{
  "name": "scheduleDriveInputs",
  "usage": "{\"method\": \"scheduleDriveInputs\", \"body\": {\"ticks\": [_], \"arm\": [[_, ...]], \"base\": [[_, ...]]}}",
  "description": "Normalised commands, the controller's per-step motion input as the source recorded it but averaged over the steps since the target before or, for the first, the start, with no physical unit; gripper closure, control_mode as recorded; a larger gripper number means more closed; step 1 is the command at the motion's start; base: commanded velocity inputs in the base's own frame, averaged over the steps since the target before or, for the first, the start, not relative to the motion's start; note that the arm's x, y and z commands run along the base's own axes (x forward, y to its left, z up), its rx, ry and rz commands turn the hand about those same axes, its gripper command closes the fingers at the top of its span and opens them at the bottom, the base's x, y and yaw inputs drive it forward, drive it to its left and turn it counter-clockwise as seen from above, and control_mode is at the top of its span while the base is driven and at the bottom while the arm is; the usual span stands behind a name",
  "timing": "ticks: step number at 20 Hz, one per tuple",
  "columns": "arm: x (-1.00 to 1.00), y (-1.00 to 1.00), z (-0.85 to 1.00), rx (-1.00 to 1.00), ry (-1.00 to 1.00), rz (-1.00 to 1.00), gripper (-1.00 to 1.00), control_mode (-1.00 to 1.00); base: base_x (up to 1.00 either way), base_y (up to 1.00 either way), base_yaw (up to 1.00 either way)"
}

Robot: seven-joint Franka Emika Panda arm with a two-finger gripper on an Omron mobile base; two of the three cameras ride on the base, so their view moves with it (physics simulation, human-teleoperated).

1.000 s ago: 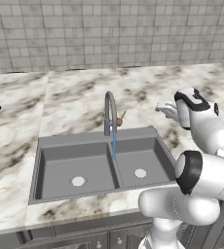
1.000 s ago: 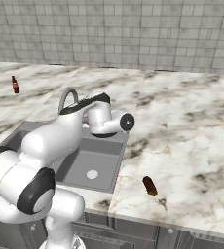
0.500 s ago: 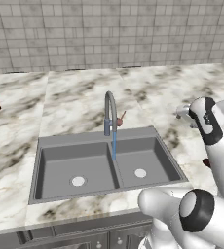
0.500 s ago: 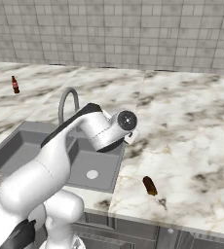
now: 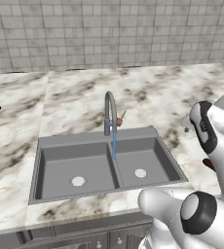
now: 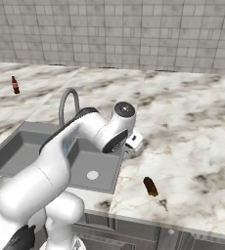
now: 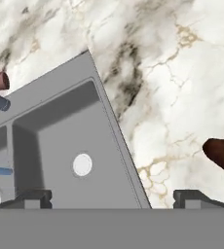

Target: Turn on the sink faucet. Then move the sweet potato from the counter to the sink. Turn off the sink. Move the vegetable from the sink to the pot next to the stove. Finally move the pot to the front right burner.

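The sweet potato (image 6: 150,186) is seen lying on the counter (image 6: 192,141) near its front edge, right of the sink (image 6: 92,166). Beyond it, over the sink's right rim, the gripper (image 6: 133,145) is held with fingers apart, empty. A water stream falls from the sink faucet (image 5: 111,114).

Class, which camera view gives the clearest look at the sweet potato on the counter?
The right base view: the whole sweet potato lies unobstructed on the counter beside the sink. The hand view crops it at the right edge; the left base view shows a sliver behind the arm.
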Motion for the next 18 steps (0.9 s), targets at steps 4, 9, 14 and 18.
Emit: {"method": "scheduleDriveInputs", "body": {"ticks": [4, 9, 14, 18], "arm": [[-0.31, -0.28, -0.52, -0.20, 0.29, 0.11, -1.00, -1.00], [-0.25, -0.44, -0.39, -0.14, 0.23, 0.13, -1.00, -1.00], [-0.15, -0.47, -0.27, -0.06, 0.20, 0.16, -1.00, -1.00], [-0.03, -0.50, -0.31, 0.00, 0.12, 0.14, -1.00, -1.00]], "base": [[0.00, 0.00, 0.00], [0.00, 0.00, 0.00], [0.00, 0.00, 0.00], [0.00, 0.00, 0.00]]}}
